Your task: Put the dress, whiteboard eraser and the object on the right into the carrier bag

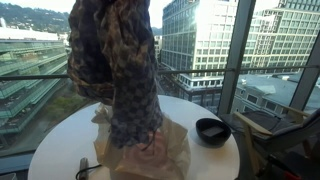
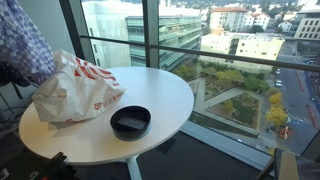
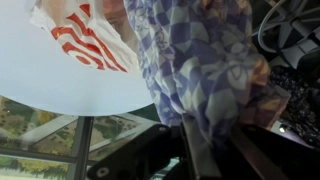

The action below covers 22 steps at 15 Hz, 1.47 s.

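Arm was raised high over the table (image 2: 175,90), mostly out of frame; gripper (image 3: 203,150) clamped tight on the dress (image 1: 120,60), which dangled over the carrier bag (image 2: 75,90).

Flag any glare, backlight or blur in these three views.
In an exterior view, sun glare off a tower washes out the top; the backlit dress reads dark and soft. In an exterior view, light is even, carrier bag and bowl sharp, dress blurred at the edge. Wrist view: dress fills about a third of the frame, soft.
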Tool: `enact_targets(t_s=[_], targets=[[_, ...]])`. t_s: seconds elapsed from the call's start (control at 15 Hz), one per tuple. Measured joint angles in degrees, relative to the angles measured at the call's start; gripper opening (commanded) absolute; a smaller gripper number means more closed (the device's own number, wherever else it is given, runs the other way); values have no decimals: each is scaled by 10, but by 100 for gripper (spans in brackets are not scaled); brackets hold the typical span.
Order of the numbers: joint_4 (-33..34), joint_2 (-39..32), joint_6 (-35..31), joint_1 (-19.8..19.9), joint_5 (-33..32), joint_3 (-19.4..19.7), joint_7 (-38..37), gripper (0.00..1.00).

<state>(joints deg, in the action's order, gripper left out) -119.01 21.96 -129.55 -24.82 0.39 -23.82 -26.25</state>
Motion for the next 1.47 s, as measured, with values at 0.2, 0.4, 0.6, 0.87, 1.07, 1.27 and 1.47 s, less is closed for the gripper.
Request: enact_targets(t_s=[0.2,0.4,0.6,0.87,1.07,1.27,1.47], targets=[[-30,-15,8,4,60,7,27,3],[-55,-23,33,3,140,17,69,3],[-83,-24,68,5,177,24,81,3],[-130,-40,62,14,187,24,83,2],[-156,-74,11,21,187,20,80,2],[-167,-118,-61,28,157,9,69,2],[-168,-161,-123,39,70,4,25,2]])
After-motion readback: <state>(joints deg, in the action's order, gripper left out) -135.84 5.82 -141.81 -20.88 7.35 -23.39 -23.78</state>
